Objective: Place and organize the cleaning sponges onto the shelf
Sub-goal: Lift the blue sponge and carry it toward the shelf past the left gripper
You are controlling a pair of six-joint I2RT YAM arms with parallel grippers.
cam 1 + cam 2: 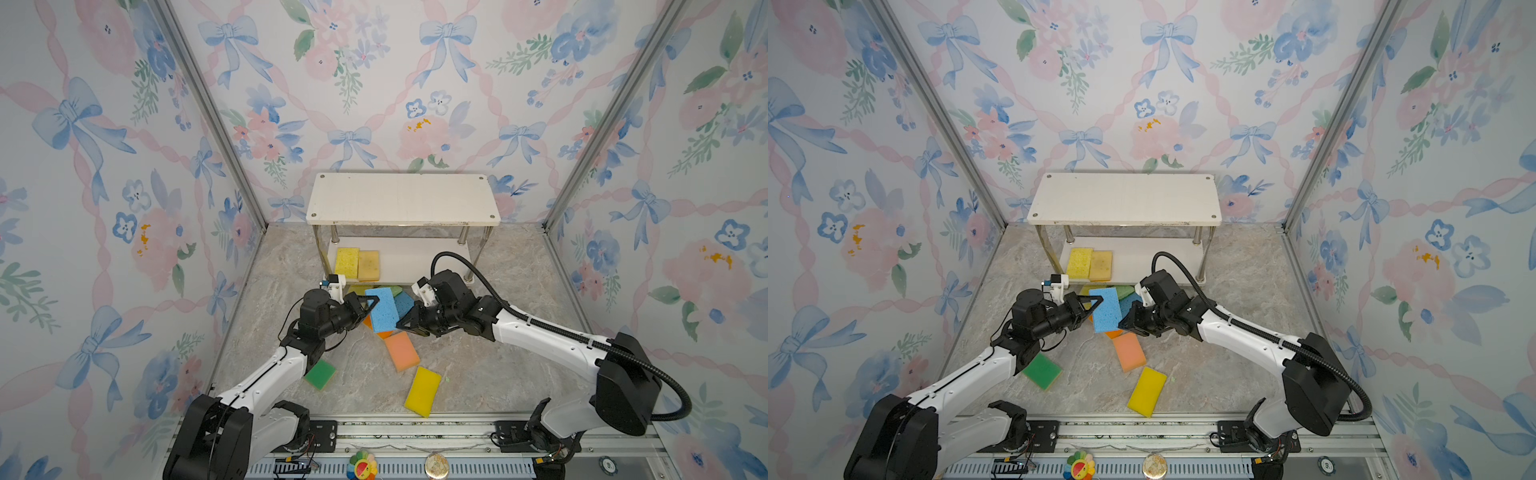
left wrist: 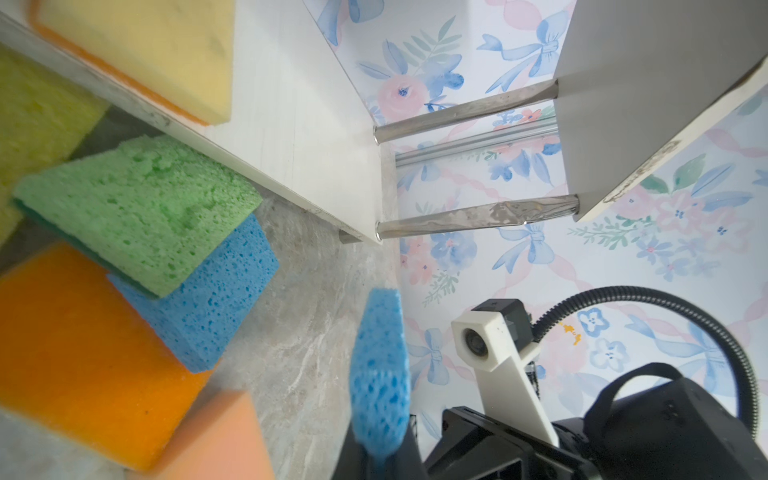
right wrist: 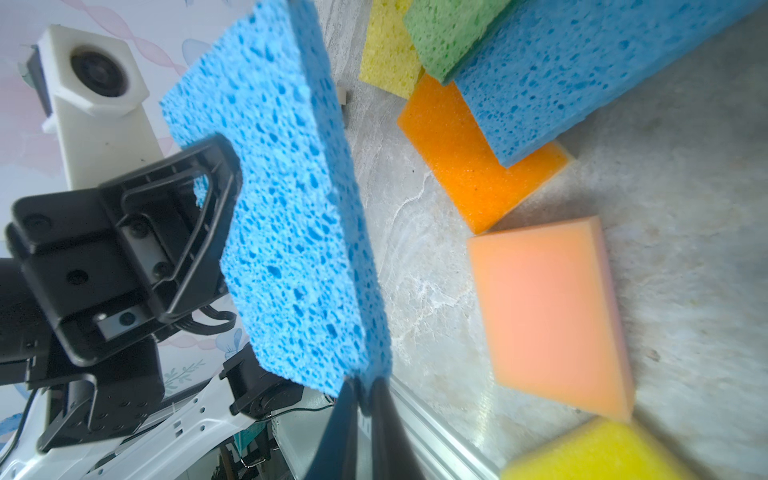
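Mid-handover, I judge: the blue sponge hangs above the counter near the shelf, left tool and right tool both pinching it — next, one must release so the other can shelve it

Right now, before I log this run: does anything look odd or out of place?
Yes: the blue sponge is pinched at opposite corners by the left pincer and, it seems, the right pincer: two grips on one sponge.
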